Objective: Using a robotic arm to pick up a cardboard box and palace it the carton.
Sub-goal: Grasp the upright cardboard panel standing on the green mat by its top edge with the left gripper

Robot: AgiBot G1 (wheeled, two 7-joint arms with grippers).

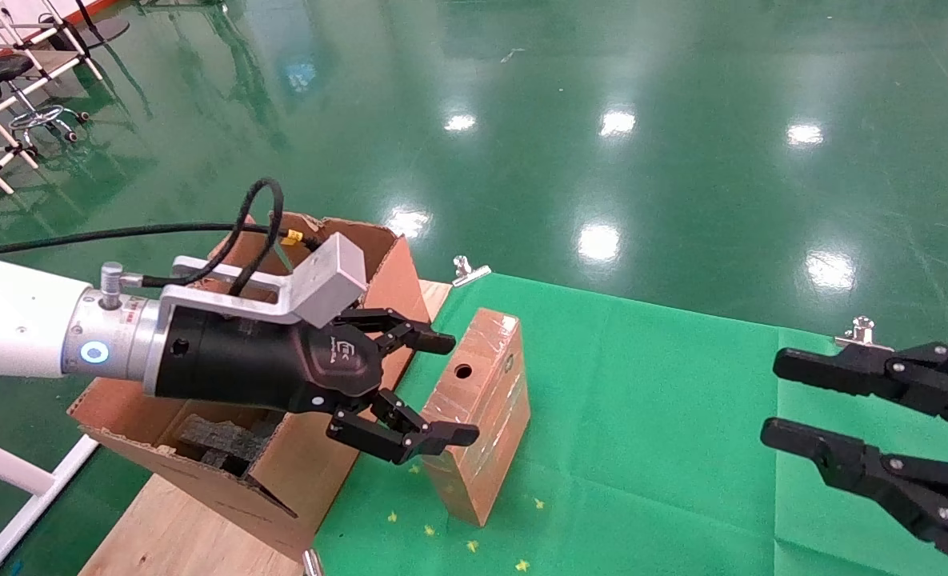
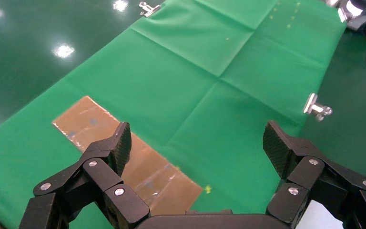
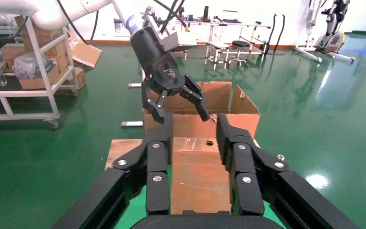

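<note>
We have our left pincer (image 1: 442, 388) spread wide, holding nothing, poised just beside the upper end of the cardboard box (image 1: 482, 416). The box stands on its long edge on the green cloth (image 1: 666, 416) covering the bench (image 1: 170, 532), hole face towards us, close to the carton (image 1: 298, 464) but apart from it. The carton sits at the bench's left end, flaps up, black foam (image 1: 222, 444) showing inside. Our right pincer (image 1: 794, 404) hangs parked over the cloth at the right, fingers apart and empty.

What worries us is the box's glossy tape wrap: we judge it slick, so a light squeeze could let it slide out during the lift. The box is also narrow and tall as it stands, so if one finger touches before the other, we may tip it over or shove it across the cloth. From the left wrist view the fingers seem to straddle only one end, so a grip far from the middle could let the box swing down. The raised flap nearest the box could also snag it on the way in.
</note>
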